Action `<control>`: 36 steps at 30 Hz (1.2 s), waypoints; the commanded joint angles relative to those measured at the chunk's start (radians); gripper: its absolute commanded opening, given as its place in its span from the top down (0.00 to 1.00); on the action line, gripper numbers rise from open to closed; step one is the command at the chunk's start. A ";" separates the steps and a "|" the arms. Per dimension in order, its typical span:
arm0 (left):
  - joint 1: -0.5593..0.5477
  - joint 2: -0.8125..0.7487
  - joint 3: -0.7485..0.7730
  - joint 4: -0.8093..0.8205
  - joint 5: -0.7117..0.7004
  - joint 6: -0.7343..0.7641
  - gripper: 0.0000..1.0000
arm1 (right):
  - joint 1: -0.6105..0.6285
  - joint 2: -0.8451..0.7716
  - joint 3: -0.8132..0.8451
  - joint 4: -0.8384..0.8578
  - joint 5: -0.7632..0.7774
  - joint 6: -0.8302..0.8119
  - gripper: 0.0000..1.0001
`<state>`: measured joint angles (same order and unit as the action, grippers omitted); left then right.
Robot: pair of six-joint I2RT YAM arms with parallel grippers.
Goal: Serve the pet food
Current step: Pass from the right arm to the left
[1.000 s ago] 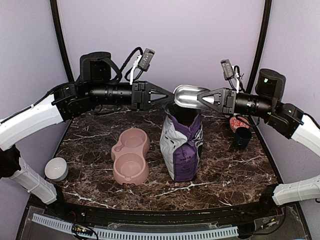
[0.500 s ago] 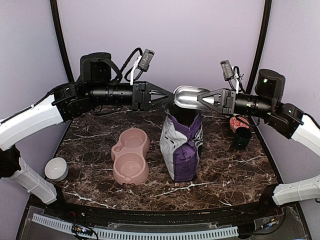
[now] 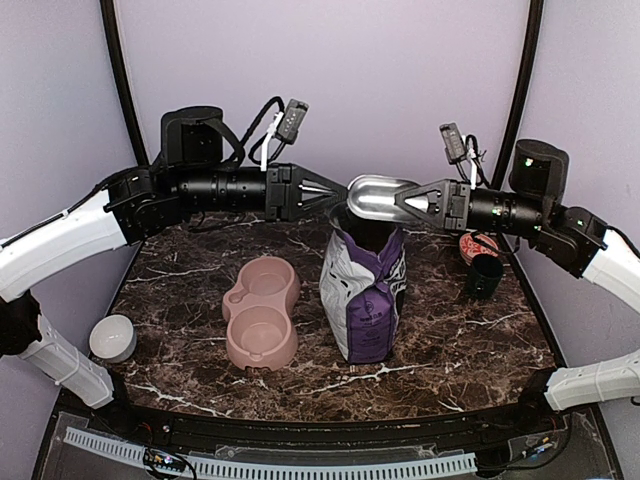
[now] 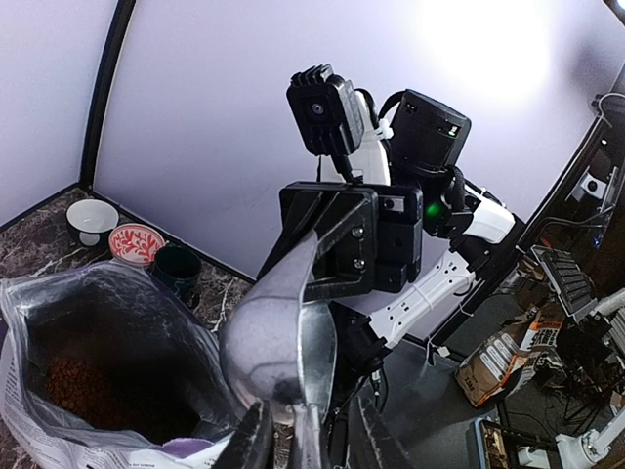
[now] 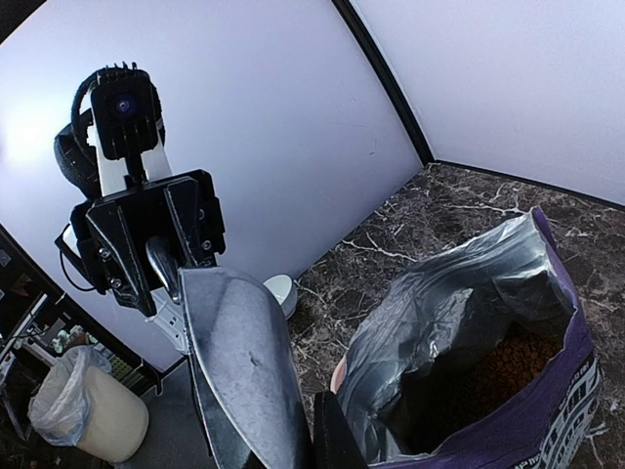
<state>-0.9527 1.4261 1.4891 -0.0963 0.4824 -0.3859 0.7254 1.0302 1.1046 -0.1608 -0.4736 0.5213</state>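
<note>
**Top external: scoop held between 2 claws above the open bag**

Risk 1. Left claw, just left of frame centre, is partly open. Its fingers straddle the front lip of the metal scoop with a gap on each side, so it holds nothing. If it closes off-centre, it could twist the scoop in the other grip.

Risk 2. Right claw, right of centre, is clamped tight on the scoop's handle end. If it lets go before the left has a firm bite, the scoop would likely fall into the bag directly below, or tip it.

Position. Pet food lies deep inside the bag. In the left wrist view it is at lower left, below and left of that claw's fingers and well apart from them. In the right wrist view it is at lower right, below the scoop and not touching it. No kibble is visible in the scoop.
</note>
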 commanded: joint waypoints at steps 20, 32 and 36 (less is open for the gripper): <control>0.003 -0.030 -0.020 0.018 -0.008 0.007 0.83 | -0.003 0.001 0.002 0.049 0.003 0.000 1.00; 0.003 -0.026 -0.030 0.022 -0.006 0.012 1.00 | -0.003 0.007 0.007 0.052 0.003 0.005 1.00; 0.003 -0.028 -0.030 0.024 -0.016 0.011 1.00 | -0.003 0.012 0.013 0.036 0.016 0.003 1.00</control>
<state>-0.9512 1.4258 1.4754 -0.0940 0.4736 -0.3813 0.7254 1.0370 1.1046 -0.1654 -0.4736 0.5194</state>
